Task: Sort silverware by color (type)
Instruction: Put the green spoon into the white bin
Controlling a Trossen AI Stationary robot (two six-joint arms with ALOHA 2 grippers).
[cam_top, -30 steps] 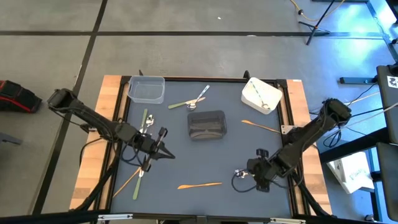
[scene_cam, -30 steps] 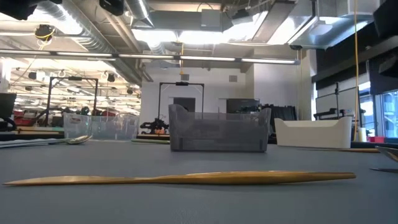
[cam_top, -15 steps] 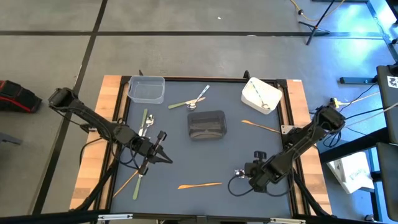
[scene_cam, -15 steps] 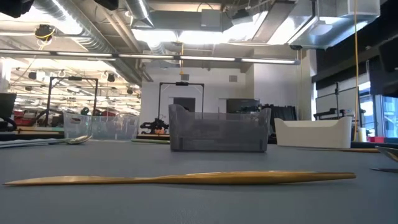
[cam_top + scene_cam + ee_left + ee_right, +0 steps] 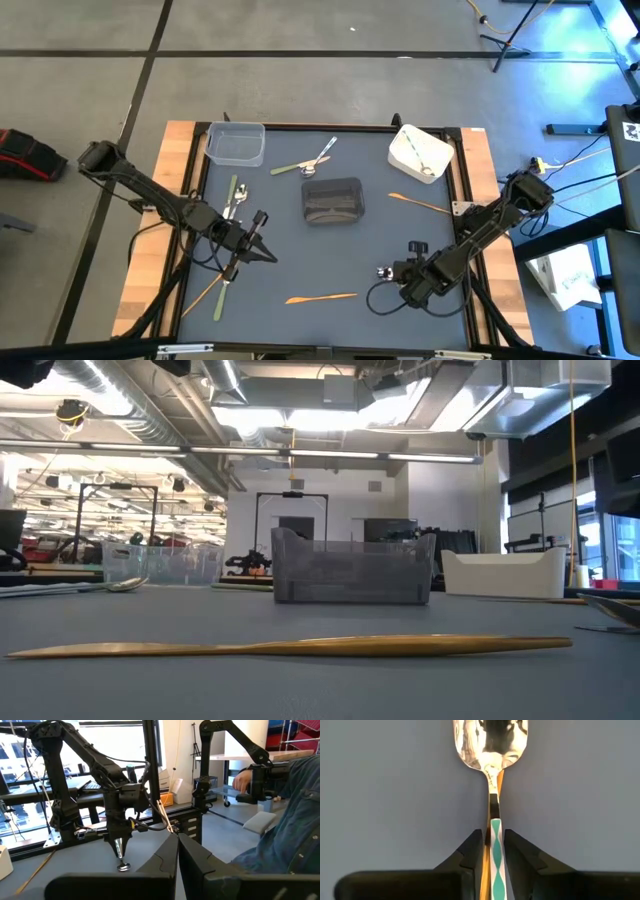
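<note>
The right claw (image 5: 384, 274) is down low on the surface (image 5: 400, 240), with a shiny silver spoon (image 5: 490, 750) right in front of it. In the right wrist view its two fingers (image 5: 471, 851) sit on either side of the spoon's handle, which has a green-and-white pattern, and they look pretty much clamped onto it while the bowl pokes out ahead, lying on the surface. An orange utensil (image 5: 321, 297) lies on the surface just to the side of that claw, towards the left arm. The left claw (image 5: 268, 252) hovers well apart from the right one, clenched tight with nothing in it; an olive-green utensil (image 5: 220, 299) and a thin tan one (image 5: 203, 293) lie just behind it near the surface's edge. Farther out past both claws sits a dark grey container (image 5: 332, 200), with a clear one (image 5: 236, 144) and a white one (image 5: 420, 152) beyond it at the far corners.
</note>
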